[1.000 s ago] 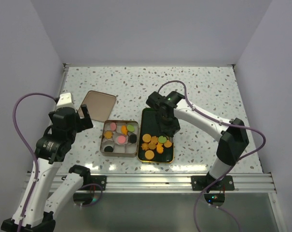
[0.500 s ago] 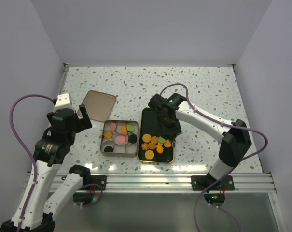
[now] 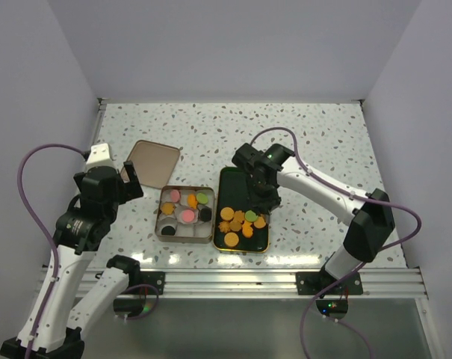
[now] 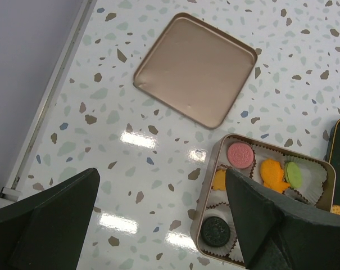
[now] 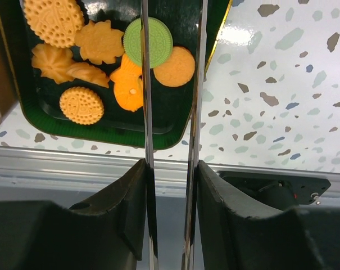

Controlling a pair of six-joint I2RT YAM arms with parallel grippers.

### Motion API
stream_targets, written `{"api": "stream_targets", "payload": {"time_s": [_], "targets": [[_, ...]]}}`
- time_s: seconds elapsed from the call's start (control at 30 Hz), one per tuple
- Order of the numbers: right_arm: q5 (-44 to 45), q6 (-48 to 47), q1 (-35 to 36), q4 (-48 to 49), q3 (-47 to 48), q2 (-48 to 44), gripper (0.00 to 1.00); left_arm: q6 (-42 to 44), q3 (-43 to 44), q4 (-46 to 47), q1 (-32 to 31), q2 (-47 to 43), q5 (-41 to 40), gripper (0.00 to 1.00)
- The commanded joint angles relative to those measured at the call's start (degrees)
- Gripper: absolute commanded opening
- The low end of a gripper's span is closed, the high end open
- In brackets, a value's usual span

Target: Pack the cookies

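We found most of the cookies [image 5: 99,42] lying loose at the near end of a dark green tray [image 3: 231,185] whose far half was bare: orange rounds and flower or leaf shapes, a green round [image 5: 133,36] and a plain orange round [image 5: 175,66] side by side. Just to the left of the tray stood a square tin [image 4: 229,139] lined with white paper cups. Some of the cups already held a cookie: a pink one [image 4: 240,155], an orange one [image 4: 272,171], a green one [image 4: 294,174] and a dark brown one [image 4: 216,229]. The tin's lid [image 4: 195,70] lay flat on the speckled table [image 4: 102,112], beyond the tin and apart from it. The left gripper [image 4: 161,185] hung above the table to the left of the tin, its fingers spread wide with nothing between them. The right gripper [image 3: 267,203] was over the tray's right side, above the loose cookies. In its wrist view the two thin fingers ran parallel with a narrow gap between them, and the left one crossed in front of the green round. Their tips ran out of the top of that view, so we could not tell whether they pinched a cookie.
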Motion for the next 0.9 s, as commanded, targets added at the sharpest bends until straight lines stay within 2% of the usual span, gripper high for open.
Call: {"api": "stream_targets", "payload": {"time_s": [0.0,0.37,0.57,0.87], "targets": [[0.4,0.9,-0.2,0.2,4.4,-1.4,0.33,0.7,0.5,3.2,-0.5,0.1,-1.2,1.00],[-5.7,0.2,1.6,1.3,17.4,-1.5,0.29,1.2,-0.3,5.0,-0.7,1.7,-1.0,1.00],[-5.2,1.9,13.4,-0.2,22.8,2.2,0.30,1.4,-0.6,5.8,-0.8,2.8,-0.6,1.00],[-7.4,3.5,21.2,1.8,23.0,6.3,0.29,1.5,-0.7,6.0,-0.8,2.2,-0.6,1.00]]}}
